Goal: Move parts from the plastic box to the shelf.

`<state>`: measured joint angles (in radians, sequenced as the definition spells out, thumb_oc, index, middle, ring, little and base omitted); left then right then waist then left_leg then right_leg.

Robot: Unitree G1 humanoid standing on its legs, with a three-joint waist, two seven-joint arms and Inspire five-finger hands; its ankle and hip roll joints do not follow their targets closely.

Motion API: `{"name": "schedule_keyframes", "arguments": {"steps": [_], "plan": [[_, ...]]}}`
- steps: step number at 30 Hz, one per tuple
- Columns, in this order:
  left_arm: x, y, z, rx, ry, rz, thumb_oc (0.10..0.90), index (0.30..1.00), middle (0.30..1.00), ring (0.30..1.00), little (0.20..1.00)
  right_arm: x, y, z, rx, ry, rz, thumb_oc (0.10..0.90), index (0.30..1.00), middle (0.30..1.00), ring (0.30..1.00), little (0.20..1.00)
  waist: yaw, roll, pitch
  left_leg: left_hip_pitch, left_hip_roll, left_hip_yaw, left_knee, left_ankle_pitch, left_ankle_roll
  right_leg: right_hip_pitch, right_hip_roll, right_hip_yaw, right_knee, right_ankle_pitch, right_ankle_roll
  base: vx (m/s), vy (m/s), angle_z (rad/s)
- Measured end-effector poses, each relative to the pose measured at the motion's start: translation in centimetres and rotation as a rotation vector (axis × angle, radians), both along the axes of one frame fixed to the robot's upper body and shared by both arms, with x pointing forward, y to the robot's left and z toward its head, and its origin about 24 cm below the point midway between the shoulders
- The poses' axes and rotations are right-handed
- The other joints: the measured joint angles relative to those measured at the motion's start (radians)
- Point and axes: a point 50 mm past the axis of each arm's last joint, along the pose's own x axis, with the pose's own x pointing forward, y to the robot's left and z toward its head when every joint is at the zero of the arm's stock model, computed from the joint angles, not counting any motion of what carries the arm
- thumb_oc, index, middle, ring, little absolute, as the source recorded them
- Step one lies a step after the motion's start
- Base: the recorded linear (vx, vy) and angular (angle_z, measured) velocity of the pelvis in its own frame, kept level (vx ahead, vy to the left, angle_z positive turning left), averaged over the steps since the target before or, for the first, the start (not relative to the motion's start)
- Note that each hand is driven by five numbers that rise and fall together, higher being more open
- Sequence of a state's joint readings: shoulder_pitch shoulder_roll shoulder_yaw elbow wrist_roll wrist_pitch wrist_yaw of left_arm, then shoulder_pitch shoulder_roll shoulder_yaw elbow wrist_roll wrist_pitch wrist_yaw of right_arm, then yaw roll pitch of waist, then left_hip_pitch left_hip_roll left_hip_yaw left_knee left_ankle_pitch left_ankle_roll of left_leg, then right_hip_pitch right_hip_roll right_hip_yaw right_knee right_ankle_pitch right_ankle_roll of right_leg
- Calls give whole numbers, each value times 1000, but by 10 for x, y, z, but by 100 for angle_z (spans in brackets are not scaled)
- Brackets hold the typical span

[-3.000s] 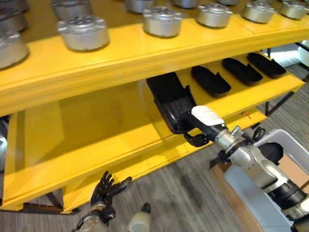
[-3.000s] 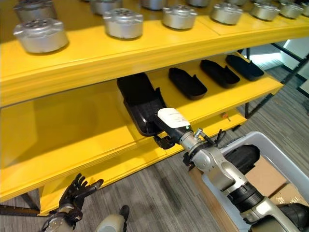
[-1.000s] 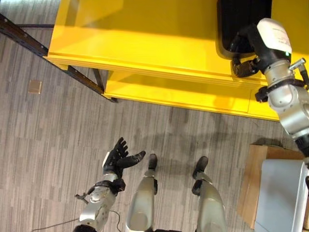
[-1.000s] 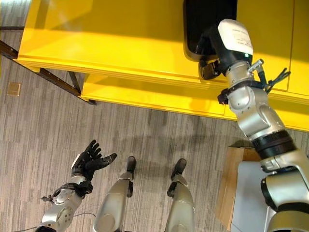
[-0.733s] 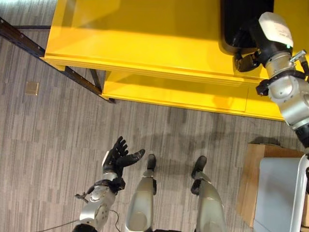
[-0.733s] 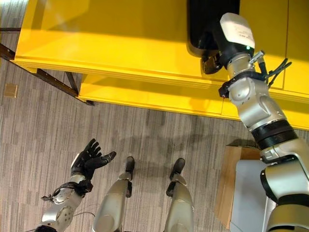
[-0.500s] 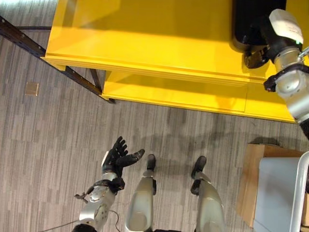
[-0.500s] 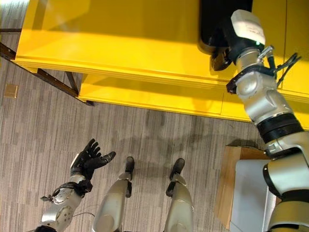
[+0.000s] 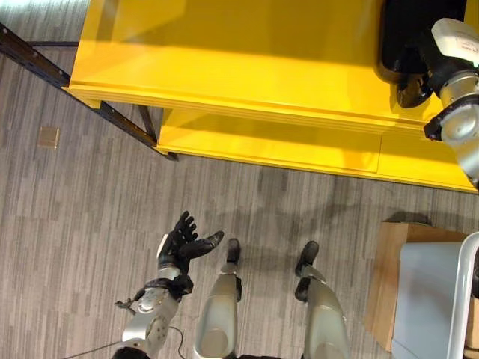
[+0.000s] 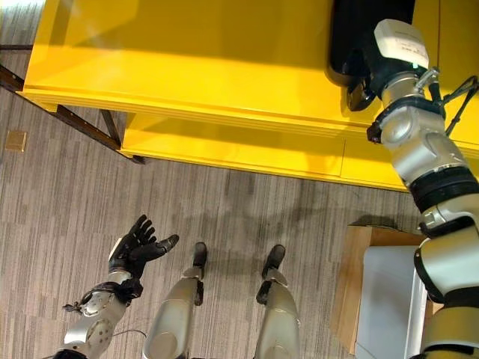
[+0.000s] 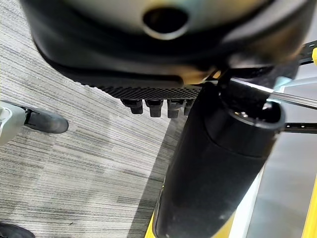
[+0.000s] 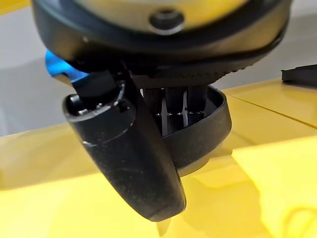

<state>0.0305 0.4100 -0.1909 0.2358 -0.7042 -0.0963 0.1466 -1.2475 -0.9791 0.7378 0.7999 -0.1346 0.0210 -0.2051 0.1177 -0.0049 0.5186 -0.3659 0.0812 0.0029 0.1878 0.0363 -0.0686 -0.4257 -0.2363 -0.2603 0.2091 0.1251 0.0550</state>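
A black tray-shaped part (image 9: 403,30) lies on the yellow shelf (image 9: 224,67), at its front edge on the far right. My right hand (image 9: 441,52) holds the part's near end. In the right wrist view its fingers (image 12: 176,106) reach over the rim into the black part (image 12: 208,129) and the thumb (image 12: 124,158) presses from outside, pinching the rim. My left hand (image 9: 182,243) hangs low over the floor at the lower left, open with fingers spread and holding nothing.
A grey plastic box (image 9: 434,299) stands on the floor at the lower right, with a brown cardboard piece (image 9: 385,277) beside it. A lower yellow shelf level (image 9: 269,146) juts out below. A dark rack leg (image 9: 45,60) crosses the upper left.
The camera has tipped down toward the floor. Over the last second my right hand has slid the black part to the right along the shelf. The left hand has stayed still.
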Motion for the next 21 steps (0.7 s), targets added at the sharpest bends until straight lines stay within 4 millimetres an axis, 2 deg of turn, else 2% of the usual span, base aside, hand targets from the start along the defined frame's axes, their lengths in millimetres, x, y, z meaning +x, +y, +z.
{"name": "schedule_keyframes", "arguments": {"steps": [8, 9, 10, 11, 15, 21], "plan": [[1, 0, 1, 0, -12, 2, 900, 1000, 1000, 1000, 1000, 0, -1, 2, -2, 2, -10, 400, 300, 300, 300, 300, -2, 0, 0, 0, 2, -2, 0, 1, -1, 0, 2, -1, 0, 0, 0, 0, 0, 0], [1, 0, 2, 0, -17, 3, 900, 1000, 1000, 1000, 1000, 0, -1, 2, -3, 2, -10, 416, 322, 322, 322, 322, -1, 0, 0, -1, 2, -2, -1, 1, -1, 0, 1, -1, 0, 0, 0, 0, 0, 0], [1, 0, 2, 0, -17, 3, 900, 1000, 1000, 1000, 1000, 0, -1, 2, -4, 1, -10, 725, 756, 756, 756, 756, 0, 0, 0, -1, 2, -2, -1, 1, -1, 0, 1, -2, -1, 0, 0, 0, 0, 0], [1, 0, 2, 0, -17, 3, 900, 1000, 1000, 1000, 1000, 0, -1, 3, -6, 0, -10, 900, 1000, 1000, 1000, 1000, 0, 0, 0, -1, 2, -3, -1, 1, -1, 0, 1, -2, -1, 0, 0, 0, 0, 0], [2, 0, 2, 0, -19, 3, 900, 1000, 1000, 1000, 1000, 3, 5, 11, -104, 15, -26, 900, 1000, 1000, 1000, 1000, -2, 0, 0, -2, 2, -4, -1, 1, -2, 0, 1, -3, -1, 0, 0, 0, 0, 0], [2, 1, 3, 1, -20, 6, 900, 1000, 1000, 1000, 1000, 0, 13, 36, -143, -52, -20, 900, 1000, 1000, 1000, 1000, -1, 0, 0, -2, 1, -4, -1, 1, -2, 0, 1, -3, -1, 0, 0, 0, 0, 0]]}}
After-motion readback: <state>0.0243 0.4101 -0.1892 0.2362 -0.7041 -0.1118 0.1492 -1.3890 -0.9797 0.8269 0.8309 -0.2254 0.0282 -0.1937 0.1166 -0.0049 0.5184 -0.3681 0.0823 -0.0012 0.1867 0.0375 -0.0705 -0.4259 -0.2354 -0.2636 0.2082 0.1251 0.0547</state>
